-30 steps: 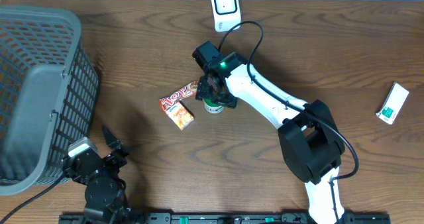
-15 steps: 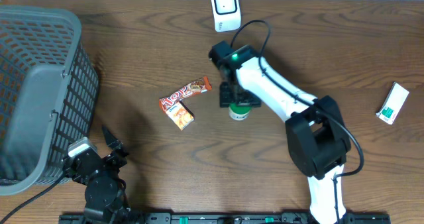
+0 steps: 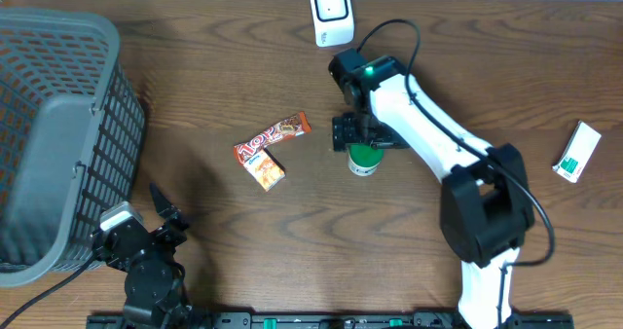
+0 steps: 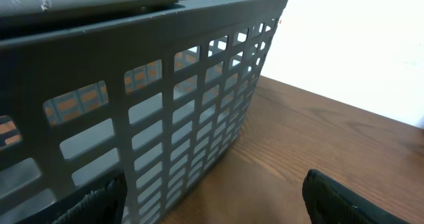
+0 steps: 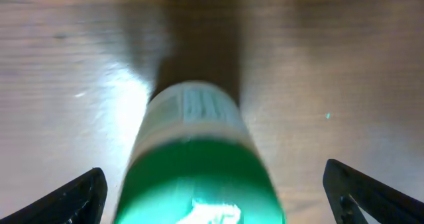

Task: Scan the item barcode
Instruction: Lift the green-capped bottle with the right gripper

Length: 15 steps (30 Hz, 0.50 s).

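A small bottle with a green cap (image 3: 363,160) stands upright on the wooden table, right of the middle. My right gripper (image 3: 362,134) hangs directly over it, open. In the right wrist view the green cap (image 5: 199,164) fills the space between the two fingers (image 5: 83,196), which stand wide apart and clear of it. The white barcode scanner (image 3: 330,10) sits at the table's back edge, above and left of the bottle. My left gripper (image 3: 167,214) rests at the front left, open and empty, beside the basket (image 4: 132,85).
A red snack bar (image 3: 274,134) and a small orange box (image 3: 266,170) lie left of the bottle. A white and green box (image 3: 576,152) lies at the far right. The grey mesh basket (image 3: 58,125) fills the left side.
The right arm carried the green-capped bottle to the right, away from the snacks, and the bottle now stands on the table. Its jaws have opened off it. The left arm has not moved.
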### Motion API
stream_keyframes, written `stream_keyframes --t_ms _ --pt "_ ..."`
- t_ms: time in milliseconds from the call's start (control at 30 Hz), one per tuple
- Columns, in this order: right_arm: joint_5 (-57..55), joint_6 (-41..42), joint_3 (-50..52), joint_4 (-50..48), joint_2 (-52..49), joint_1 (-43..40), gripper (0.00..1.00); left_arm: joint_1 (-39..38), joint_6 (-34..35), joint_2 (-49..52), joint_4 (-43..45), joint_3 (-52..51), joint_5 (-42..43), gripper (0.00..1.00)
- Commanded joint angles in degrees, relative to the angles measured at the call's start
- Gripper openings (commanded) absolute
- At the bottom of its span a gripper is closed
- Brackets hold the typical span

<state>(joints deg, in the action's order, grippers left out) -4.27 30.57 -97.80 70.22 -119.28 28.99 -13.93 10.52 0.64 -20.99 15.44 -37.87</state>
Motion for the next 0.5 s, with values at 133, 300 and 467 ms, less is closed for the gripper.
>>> stream_keyframes --t_ms 133,300,467 --pt "4.39 22.51 -1.53 3.37 5.27 0.02 0.99 0.09 0.31 -0.04 0.02 0.2 -0.72 0.85" --pt "4.42 31.15 -0.33 3.52 5.27 0.04 0.99 0.09 0.31 -0.04 0.02 0.2 -0.74 0.85" --pt "4.17 34.27 0.79 2.49 5.27 0.02 0.99 0.09 0.31 -0.04 0.02 0.2 -0.72 0.86"
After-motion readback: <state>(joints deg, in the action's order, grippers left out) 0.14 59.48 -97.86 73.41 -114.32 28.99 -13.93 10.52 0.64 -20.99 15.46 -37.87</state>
